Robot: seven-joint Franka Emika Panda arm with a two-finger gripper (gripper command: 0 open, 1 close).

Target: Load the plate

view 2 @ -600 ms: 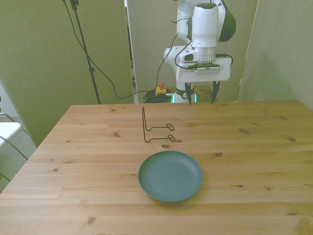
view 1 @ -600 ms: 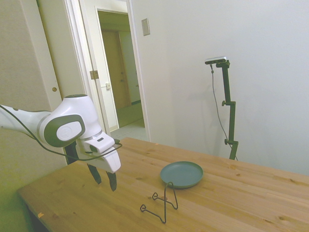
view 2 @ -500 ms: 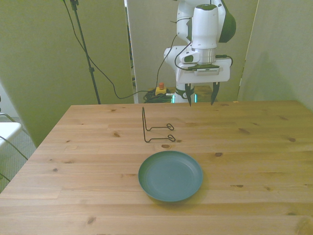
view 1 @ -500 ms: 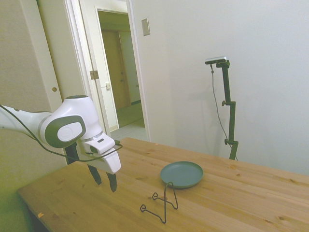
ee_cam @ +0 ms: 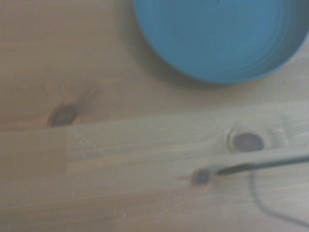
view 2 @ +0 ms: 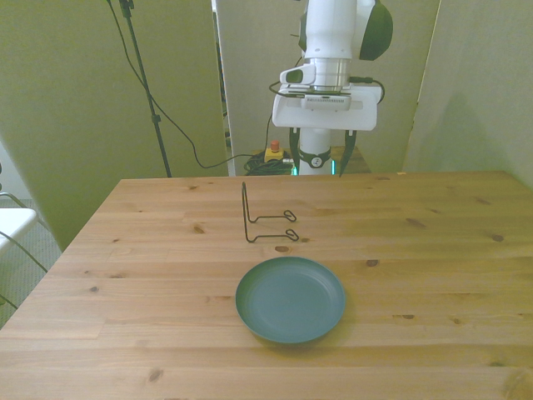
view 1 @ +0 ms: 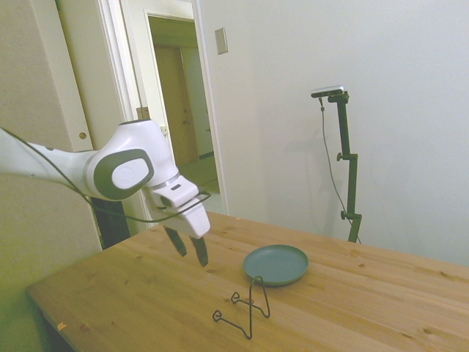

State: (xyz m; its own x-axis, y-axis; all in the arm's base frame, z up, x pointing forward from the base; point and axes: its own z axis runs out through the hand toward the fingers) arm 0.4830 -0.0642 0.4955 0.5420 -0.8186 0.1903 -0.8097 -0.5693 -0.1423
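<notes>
The teal-grey plate [view 2: 290,298] lies flat and empty on the wooden table [view 2: 450,250], toward the near side in the front view. In the side view the plate [view 1: 275,264] sits just beyond the black wire stand [view 1: 245,308]. The wrist view shows part of the plate [ee_cam: 217,38] and one wire of the stand [ee_cam: 260,166], blurred. My gripper [view 2: 321,158] hangs open and empty in the air above the table's far edge, behind the wire stand [view 2: 262,218]. From the side, the gripper [view 1: 190,253] is well above the table, left of the plate.
Cables and a small red-topped button [view 2: 272,150] lie behind the table. A white object [view 2: 12,225] pokes in at the front view's left edge. An open doorway [view 1: 179,117] stands behind the arm in the side view.
The arm has risen and swung forward over the table toward the plate and stand. The gripper stays open. Plate and stand have not moved.
</notes>
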